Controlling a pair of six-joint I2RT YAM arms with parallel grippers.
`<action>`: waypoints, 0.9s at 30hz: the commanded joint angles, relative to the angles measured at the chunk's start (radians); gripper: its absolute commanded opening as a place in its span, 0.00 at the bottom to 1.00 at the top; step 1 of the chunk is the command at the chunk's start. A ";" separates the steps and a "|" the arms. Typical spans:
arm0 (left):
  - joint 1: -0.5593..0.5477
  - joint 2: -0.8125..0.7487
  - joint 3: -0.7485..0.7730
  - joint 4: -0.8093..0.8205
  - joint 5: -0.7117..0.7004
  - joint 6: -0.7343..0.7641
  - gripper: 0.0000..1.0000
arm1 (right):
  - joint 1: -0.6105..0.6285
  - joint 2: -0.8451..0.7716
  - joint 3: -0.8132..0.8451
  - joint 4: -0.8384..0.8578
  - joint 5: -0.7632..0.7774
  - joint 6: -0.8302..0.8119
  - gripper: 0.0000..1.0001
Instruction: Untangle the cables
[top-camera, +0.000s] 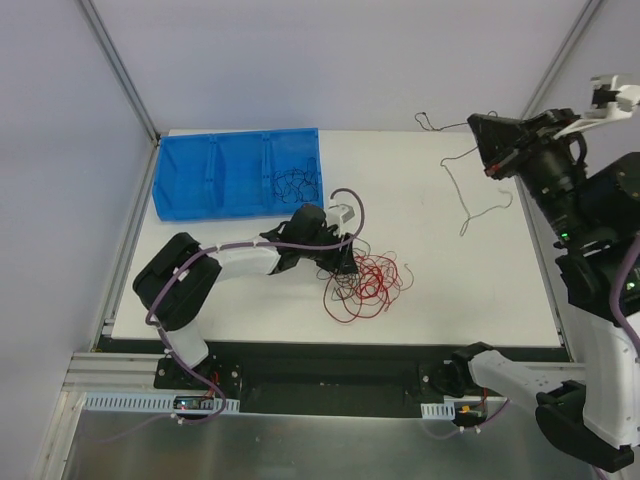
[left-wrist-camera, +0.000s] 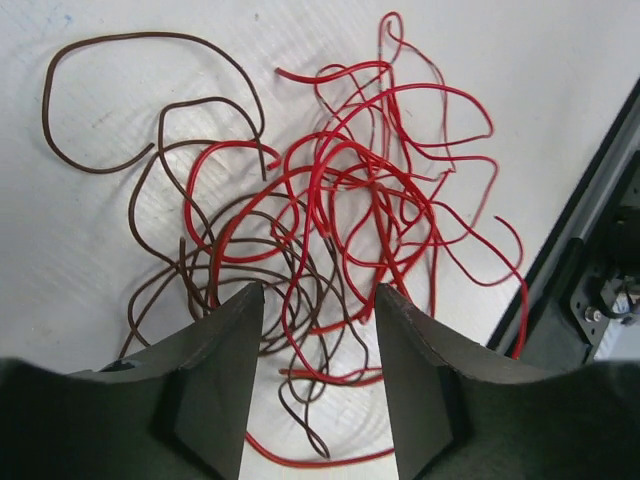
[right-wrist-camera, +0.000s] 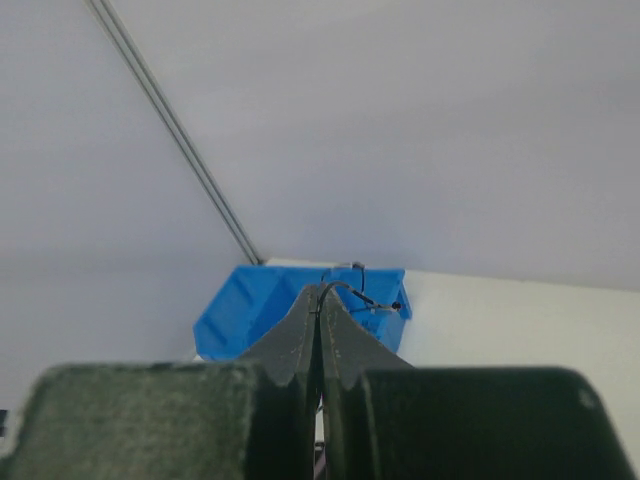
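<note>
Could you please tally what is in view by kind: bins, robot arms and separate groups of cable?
Blue bin: 1
Robot arms: 2 (left arm, right arm)
Cable groups: 3 (red-and-dark tangle, dark bunch in the bin, dark strand pinched in the right gripper)
Total: 6

the tangle of cables (top-camera: 365, 285) lies on the table (top-camera: 470, 290), between its middle and near edge. the left tool (left-wrist-camera: 318, 300) is at the tangle's left side, jaws apart over some strands. a bin (top-camera: 200, 180) stands in the far left corner, with more cables (top-camera: 295, 183) in its right compartment. near the far right corner, a single strand (top-camera: 478, 195) leads from the right tool (right-wrist-camera: 320, 292).
</note>
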 joint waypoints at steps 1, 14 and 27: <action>-0.004 -0.188 -0.024 -0.045 -0.028 0.015 0.51 | -0.004 -0.075 -0.147 0.034 0.004 0.002 0.01; -0.019 -0.718 -0.037 -0.025 0.151 0.042 0.90 | -0.004 -0.232 -0.664 0.310 -0.272 0.247 0.01; -0.114 -0.575 0.026 0.190 0.145 -0.008 0.77 | -0.004 -0.270 -0.893 0.576 -0.358 0.500 0.01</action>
